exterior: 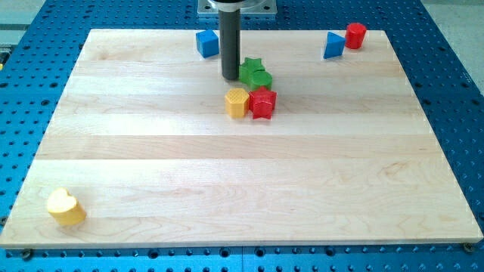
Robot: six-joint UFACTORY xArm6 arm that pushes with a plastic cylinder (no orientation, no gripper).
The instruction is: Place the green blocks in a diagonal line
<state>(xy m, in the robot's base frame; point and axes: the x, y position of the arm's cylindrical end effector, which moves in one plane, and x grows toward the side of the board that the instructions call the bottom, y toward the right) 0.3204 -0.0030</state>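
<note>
Two green blocks sit together near the view's top centre: a green star and a green round block just below and right of it, touching. My tip stands right at the left side of the green blocks, close to or touching them. Just below them lie a yellow hexagon block and a red star-like block, side by side.
A blue cube lies at the top, left of the rod. A blue triangle and a red cylinder sit at the top right. A yellow heart lies at the bottom left. The wooden board rests on a blue perforated table.
</note>
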